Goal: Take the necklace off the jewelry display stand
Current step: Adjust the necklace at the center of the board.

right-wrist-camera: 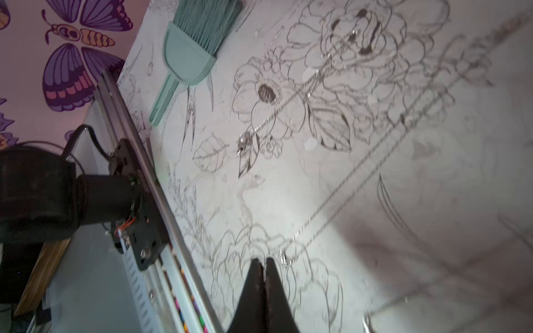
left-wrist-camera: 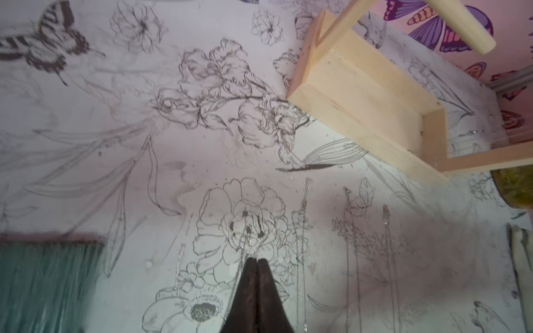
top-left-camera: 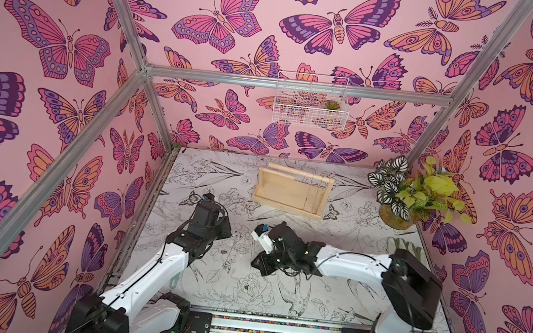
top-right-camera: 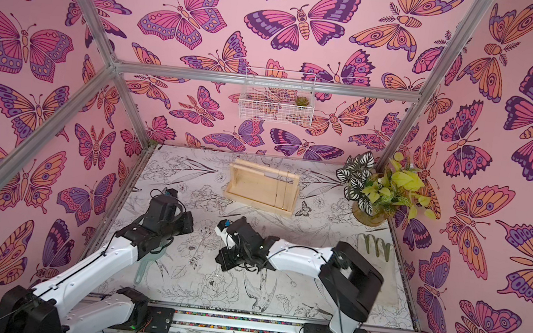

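The jewelry display stand (top-left-camera: 281, 190), a pale wooden frame, sits at the back middle of the table; it also shows in a top view (top-right-camera: 255, 186) and in the left wrist view (left-wrist-camera: 360, 95). Thin chains hang near its right upright. A silver necklace (right-wrist-camera: 243, 142) with a small pendant lies flat on the table. A second chain (right-wrist-camera: 346, 190) lies stretched out beside it. My right gripper (right-wrist-camera: 263, 261) is shut, and that chain's end lies just beside its tips. My left gripper (left-wrist-camera: 256, 259) is shut above a chain (left-wrist-camera: 302, 230) on the printed flowers.
A teal brush (right-wrist-camera: 187, 57) lies near the left arm. A potted plant (top-left-camera: 407, 191) stands at the back right, and a pale glove (top-right-camera: 374, 246) lies behind the right arm. A white wire basket (top-left-camera: 309, 103) hangs on the back wall.
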Robot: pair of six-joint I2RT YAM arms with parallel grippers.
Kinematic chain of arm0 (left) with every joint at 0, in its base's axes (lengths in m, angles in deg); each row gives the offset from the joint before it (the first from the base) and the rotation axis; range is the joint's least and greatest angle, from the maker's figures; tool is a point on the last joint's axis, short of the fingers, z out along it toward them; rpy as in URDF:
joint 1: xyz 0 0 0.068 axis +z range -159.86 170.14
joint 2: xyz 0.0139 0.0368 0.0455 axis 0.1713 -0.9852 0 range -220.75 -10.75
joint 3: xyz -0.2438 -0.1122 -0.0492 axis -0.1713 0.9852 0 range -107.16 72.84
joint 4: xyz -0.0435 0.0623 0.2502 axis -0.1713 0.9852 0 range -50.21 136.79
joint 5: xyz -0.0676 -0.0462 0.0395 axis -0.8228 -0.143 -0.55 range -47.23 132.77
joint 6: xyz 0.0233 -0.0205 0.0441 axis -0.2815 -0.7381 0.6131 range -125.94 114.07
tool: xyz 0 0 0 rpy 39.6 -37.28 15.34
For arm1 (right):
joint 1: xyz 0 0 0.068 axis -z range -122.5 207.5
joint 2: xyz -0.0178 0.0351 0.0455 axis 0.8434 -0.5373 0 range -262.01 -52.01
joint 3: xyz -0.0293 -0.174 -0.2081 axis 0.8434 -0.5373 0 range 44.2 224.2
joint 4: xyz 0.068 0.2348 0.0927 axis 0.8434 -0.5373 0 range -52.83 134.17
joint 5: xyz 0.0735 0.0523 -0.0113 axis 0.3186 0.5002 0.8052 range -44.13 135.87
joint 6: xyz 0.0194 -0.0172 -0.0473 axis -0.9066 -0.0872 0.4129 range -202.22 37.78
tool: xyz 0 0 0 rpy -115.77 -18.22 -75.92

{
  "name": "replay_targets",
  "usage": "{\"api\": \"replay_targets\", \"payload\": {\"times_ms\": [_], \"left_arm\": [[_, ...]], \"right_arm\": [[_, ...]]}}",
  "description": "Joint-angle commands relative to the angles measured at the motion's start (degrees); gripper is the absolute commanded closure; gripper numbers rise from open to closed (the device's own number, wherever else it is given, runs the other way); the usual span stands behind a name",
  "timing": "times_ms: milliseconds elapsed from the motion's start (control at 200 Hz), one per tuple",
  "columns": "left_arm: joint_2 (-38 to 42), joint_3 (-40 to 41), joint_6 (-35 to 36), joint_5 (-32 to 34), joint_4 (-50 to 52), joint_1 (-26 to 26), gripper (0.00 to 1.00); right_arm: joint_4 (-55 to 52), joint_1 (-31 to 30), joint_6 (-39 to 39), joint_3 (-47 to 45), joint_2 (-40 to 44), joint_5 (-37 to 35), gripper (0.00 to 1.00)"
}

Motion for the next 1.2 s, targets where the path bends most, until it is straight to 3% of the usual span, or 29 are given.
{"api": "replay_targets", "payload": {"times_ms": [0, 245, 496, 1196], "left_arm": [[4.2, 5.3, -2.5, -4.6, 4.1, 0.0, 1.0], [11.7, 11.6, -3.3, -5.7, 7.3, 0.0, 1.0], [10.0, 12.0, -3.6, -6.7, 7.2, -0.6, 1.0], [9.4, 12.7, -4.3, -6.0, 6.1, -0.8, 1.0]], "right_arm": [[-2.0, -0.3, -1.1, 8.8, -6.5, 1.4, 1.0], [-7.5, -0.4, -2.1, 21.5, -17.2, 1.4, 1.0], [-14.1, 0.0, -2.8, 29.2, -22.8, -3.3, 1.0], [-14.5, 2.0, -2.5, 31.9, -27.2, -3.7, 1.0]]}}
